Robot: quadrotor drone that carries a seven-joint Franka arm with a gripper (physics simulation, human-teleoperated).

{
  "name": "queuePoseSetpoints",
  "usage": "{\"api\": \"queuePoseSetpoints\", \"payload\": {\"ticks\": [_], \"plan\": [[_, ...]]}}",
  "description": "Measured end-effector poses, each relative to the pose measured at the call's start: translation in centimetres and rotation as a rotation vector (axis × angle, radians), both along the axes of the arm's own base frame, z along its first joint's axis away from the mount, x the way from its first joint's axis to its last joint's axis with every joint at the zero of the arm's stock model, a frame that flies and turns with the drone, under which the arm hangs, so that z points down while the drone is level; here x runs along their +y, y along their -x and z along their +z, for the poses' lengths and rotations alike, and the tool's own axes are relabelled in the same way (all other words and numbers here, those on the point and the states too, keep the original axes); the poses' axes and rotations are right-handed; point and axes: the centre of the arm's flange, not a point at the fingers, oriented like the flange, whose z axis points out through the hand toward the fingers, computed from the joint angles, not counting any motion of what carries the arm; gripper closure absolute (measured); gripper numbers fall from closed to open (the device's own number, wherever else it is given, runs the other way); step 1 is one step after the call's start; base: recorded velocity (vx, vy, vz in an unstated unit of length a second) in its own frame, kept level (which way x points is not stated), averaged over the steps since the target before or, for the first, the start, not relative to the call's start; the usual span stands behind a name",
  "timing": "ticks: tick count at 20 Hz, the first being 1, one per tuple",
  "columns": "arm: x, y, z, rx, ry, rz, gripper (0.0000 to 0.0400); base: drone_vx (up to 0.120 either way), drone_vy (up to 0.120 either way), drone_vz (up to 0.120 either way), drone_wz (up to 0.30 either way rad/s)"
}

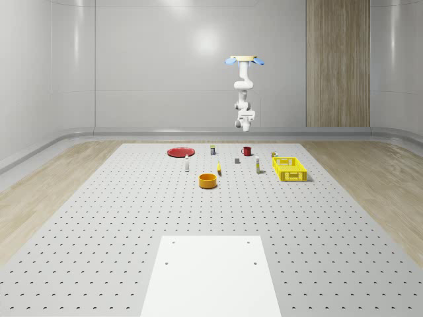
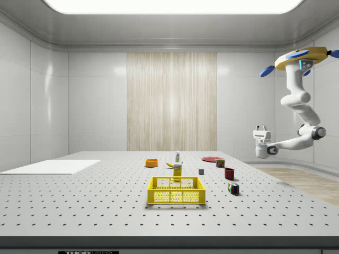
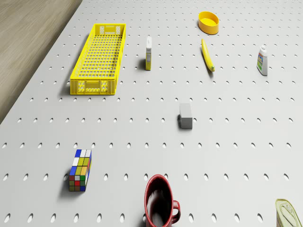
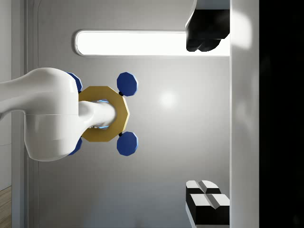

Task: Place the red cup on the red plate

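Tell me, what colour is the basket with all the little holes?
Yellow. The basket shows best in the drone view, lying beside the small white and yellow box.

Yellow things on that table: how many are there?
3 that are all yellow: the crate nearest the wooden floor, the bowl, and the banana lying between bowl and grey block. Others may be hidden.

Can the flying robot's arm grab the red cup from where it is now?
Probably not yet. The drone hovers high, its gripper well above the red cup. Nothing stands around the cup, so coming down looks free.
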Motion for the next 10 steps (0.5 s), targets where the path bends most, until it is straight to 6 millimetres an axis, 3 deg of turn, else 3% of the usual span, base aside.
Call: {"api": "queuePoseSetpoints", "payload": {"ticks": [10], "plan": [[0.00,0.00,0.74,-0.008,0.000,0.000,0.0000,0.120,0.000,0.000,0.000]]}}
